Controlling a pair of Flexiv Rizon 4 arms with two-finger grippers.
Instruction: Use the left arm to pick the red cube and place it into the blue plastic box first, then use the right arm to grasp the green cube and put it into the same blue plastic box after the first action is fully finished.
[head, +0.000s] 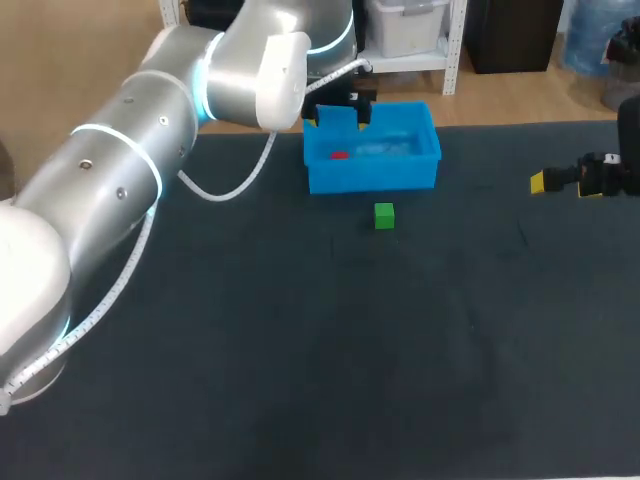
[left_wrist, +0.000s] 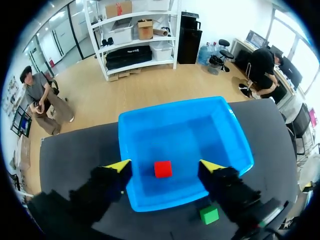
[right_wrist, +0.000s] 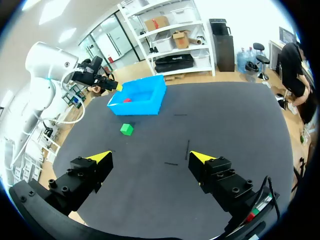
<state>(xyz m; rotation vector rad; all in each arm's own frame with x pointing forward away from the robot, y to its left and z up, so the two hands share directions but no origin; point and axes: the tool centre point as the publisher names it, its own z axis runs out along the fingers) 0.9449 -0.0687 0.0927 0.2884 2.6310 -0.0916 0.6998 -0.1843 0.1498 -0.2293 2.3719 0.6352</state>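
Hovering above the blue box (head: 372, 180), the left gripper (left_wrist: 165, 166) has its 2 fingers spread wide and holds nothing. In the left wrist view, the red cube (left_wrist: 162, 169) shows between the yellow tips but below them. It lies on the box floor, close to the wall that faces the green cube (head: 384, 215). The green cube sits on the dark table (head: 300, 350) just outside that wall, near the box but not touching it. The right gripper (right_wrist: 151, 157) hangs over the table's right side, well apart from both cubes and the box. Its fingers are also spread wide, with nothing between them.
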